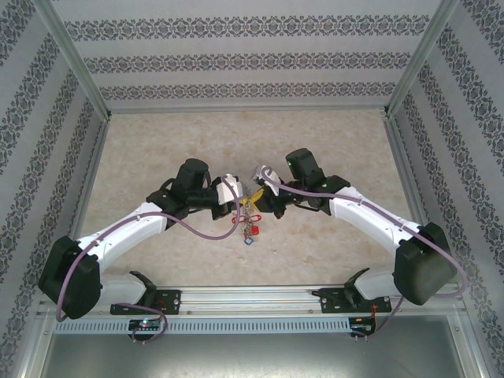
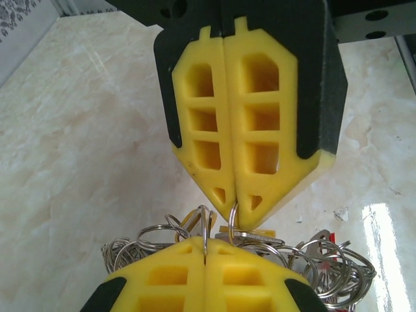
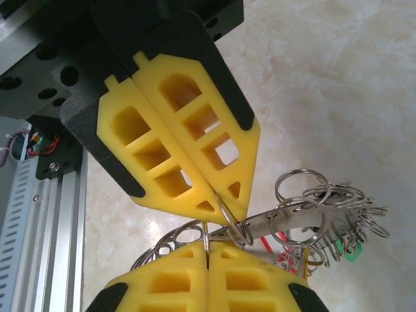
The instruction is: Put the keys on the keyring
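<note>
Midway across the marble counter (image 1: 157, 157), the two arms meet tip to tip. The left fingers (image 2: 162, 283) are pressed fully together on a thin wire loop (image 2: 205, 227). The right fingers (image 3: 253, 283) are likewise closed tight on another wire loop (image 3: 206, 235). Between them hangs the keyring (image 3: 279, 220), a flat grey band crowded with small rings, and the keys (image 1: 251, 231) with coloured tags dangle beneath. Gripping from opposite sides likely steadies the bunch so one loop can be worked onto the band.

Claw pads (image 2: 260, 117) are yellow, keyring (image 3: 273, 220) silvery, table (image 2: 78, 130) marbled beige, one key tag (image 1: 253, 229) seemingly red.
</note>
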Robot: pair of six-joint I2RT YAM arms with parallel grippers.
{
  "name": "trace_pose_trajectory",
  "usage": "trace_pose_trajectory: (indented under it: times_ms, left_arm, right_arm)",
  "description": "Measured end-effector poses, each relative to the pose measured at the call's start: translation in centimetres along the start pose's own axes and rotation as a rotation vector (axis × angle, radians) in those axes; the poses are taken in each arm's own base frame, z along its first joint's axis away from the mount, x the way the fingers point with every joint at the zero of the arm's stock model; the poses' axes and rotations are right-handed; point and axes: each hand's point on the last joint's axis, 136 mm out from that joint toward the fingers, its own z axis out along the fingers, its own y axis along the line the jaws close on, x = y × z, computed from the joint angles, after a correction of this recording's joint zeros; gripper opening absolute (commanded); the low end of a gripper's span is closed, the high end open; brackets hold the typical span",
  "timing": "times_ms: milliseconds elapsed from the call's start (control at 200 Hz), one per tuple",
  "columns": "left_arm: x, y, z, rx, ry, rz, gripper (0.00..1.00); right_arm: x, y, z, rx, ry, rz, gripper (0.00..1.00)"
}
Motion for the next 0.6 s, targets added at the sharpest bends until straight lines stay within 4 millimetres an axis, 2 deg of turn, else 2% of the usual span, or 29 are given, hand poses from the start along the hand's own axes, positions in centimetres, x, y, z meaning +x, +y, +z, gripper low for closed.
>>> trace_pose_trajectory:
  times_ms: [150,600]
  left_arm:
    - [0.4,-0.2,0.0,-0.002,0.004,-0.011,0.00]
    - [-0.9,0.0,-0.6,-0.029,-0.033,0.024,0.00]
  right_arm:
    - [0.1,-0.3,0.0,-0.002,-0.002,0.048,0.00]
    - [0.0,-1.3,-0.9,-0.020,-0.029,0.175,0.00]
